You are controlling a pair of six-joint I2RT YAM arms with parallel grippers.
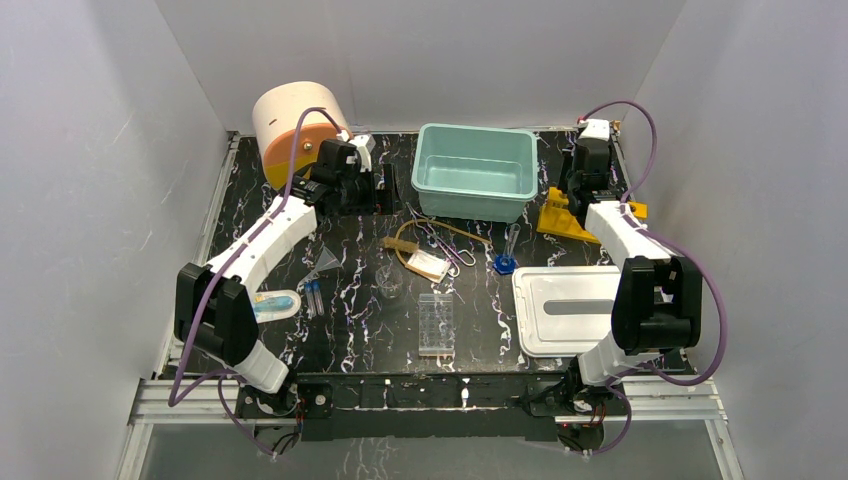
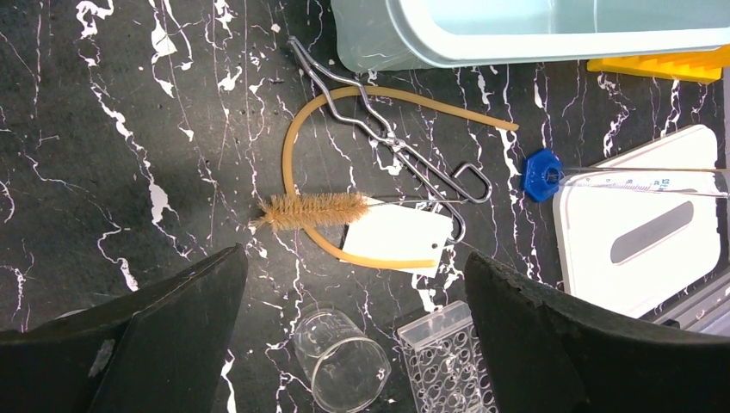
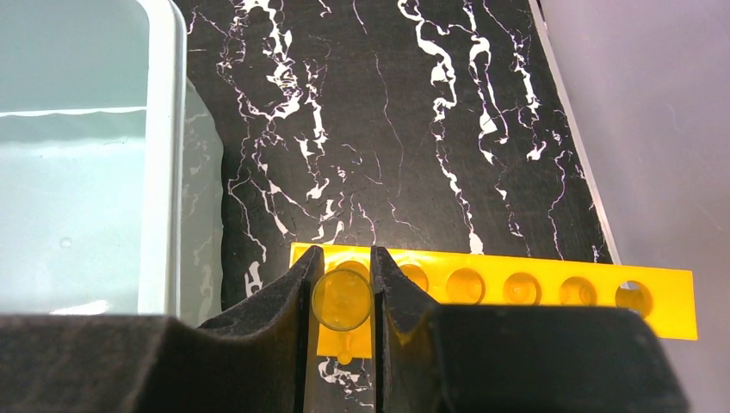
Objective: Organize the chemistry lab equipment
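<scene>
While my right pincer (image 3: pixel 343 277) clamps a thin tube (image 3: pixel 342 303) over the yellow rack (image 3: pixel 516 291), my left pincer (image 2: pixel 353 258) hangs released.

Both arms share one build. The left arm (image 1: pixel 262 240), on the left of the teal tub (image 1: pixel 474 172), has smooth white shell links joined by blocky black joint housings, and a purple cable (image 1: pixel 300 150) loops along it to the black wrist. The right arm (image 1: pixel 625 235), on the tub's right, matches it, with its own purple cable. The left gripper (image 2: pixel 355 254) has broad, matte black, wedge-shaped fingers (image 2: pixel 163 344). The fingers (image 3: pixel 267 335) of the right gripper (image 3: pixel 344 254) show a grainy black surface.
</scene>
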